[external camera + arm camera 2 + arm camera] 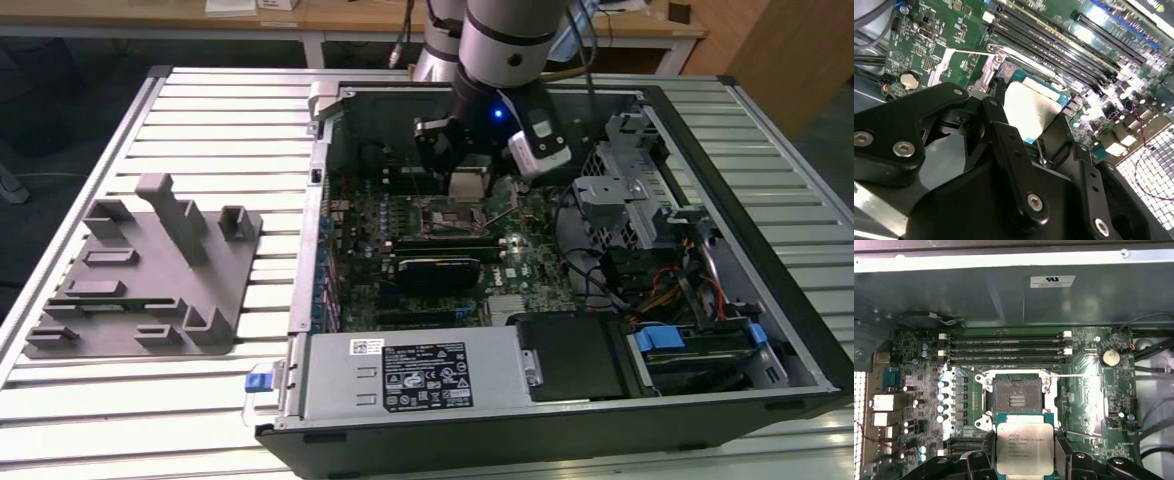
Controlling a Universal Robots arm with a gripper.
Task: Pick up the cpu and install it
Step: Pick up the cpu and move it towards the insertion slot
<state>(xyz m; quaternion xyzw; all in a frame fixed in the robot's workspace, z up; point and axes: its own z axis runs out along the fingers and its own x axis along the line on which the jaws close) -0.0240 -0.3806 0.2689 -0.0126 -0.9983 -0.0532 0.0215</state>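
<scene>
Hand (1025,454) clamped on the cpu (1025,440), one finger against each of two opposite edges, silvery lid facing the first wrist view. In the exterior view the pair sits in the upper middle of the frame, inside the open case (314,200). The cpu is held clear of the board (1089,405), over the near edge of the socket (1016,399) and not yet seated. The socket's contact field lies uncovered, with four memory slots (1006,347) just beyond it. Judged by its look, the cpu is light, thin and stiff. Its metal lid is smooth and apt to slip, and its underside, like the socket's contacts, is easily damaged. The sound hold is therefore on the greenish rim's edges, kept level, never on the faces. The case rests on a slatted bench (200,120), with a grey fixture (147,270) well apart at the left of the exterior view.
</scene>
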